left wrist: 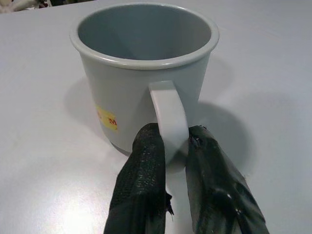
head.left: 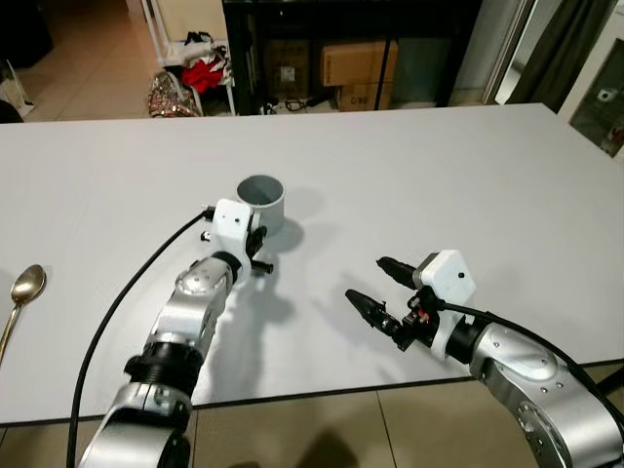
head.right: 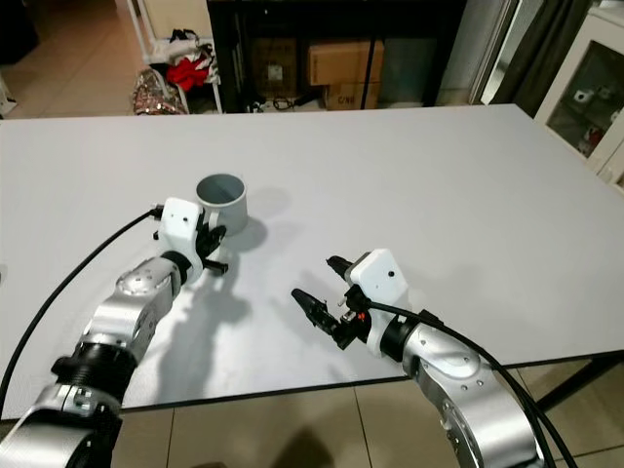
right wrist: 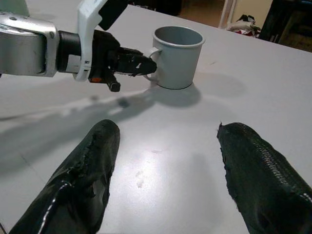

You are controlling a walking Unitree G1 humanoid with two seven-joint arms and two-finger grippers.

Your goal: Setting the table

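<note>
Mug [head.left: 261, 202], grey and upright mid-worktop [head.left: 468, 166], has its handle pinched between the left hand's [left wrist: 168, 146] fingers, while the right hand [head.left: 378, 285] hovers nearby, fingers spread apart.

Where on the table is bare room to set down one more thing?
The table is bare right of the mug to its far edge, and between the mug and the spoon. It is crowded where the left hand grips the mug's handle, and by the open right hand.
</note>
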